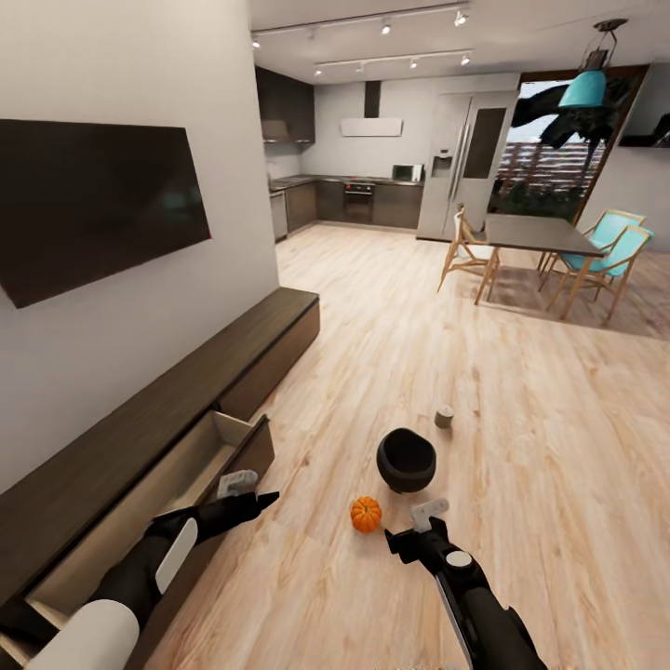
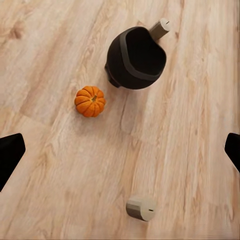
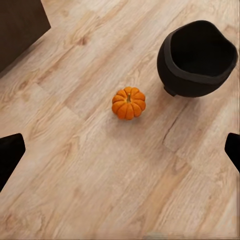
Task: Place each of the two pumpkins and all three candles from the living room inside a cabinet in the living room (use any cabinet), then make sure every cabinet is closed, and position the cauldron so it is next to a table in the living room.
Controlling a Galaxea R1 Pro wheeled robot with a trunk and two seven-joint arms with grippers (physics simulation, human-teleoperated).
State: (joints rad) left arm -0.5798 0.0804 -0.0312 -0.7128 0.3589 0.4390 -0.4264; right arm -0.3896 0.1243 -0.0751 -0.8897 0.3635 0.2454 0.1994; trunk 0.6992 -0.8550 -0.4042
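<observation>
One orange pumpkin [image 1: 366, 514] [image 2: 90, 101] [image 3: 129, 103] sits on the wood floor between my two grippers. Just beyond it stands the black cauldron [image 1: 406, 460] [image 2: 136, 58] [image 3: 197, 57], upright and empty. A cream candle [image 1: 444, 416] [image 2: 160, 28] stands behind the cauldron, and another candle [image 2: 140, 207] stands on the floor nearer my right gripper. The dark-brown cabinet [image 1: 186, 391] runs along the left wall with one drawer [image 1: 177, 484] pulled open. My left gripper [image 1: 249, 493] hovers open by that drawer. My right gripper [image 1: 414, 527] is open just right of the pumpkin, holding nothing.
A dark TV [image 1: 93, 205] hangs above the cabinet. A dining table [image 1: 535, 233] with wooden and teal chairs [image 1: 609, 256] stands at the back right, and the kitchen units [image 1: 358, 200] line the far wall. Open floor lies right of the cauldron.
</observation>
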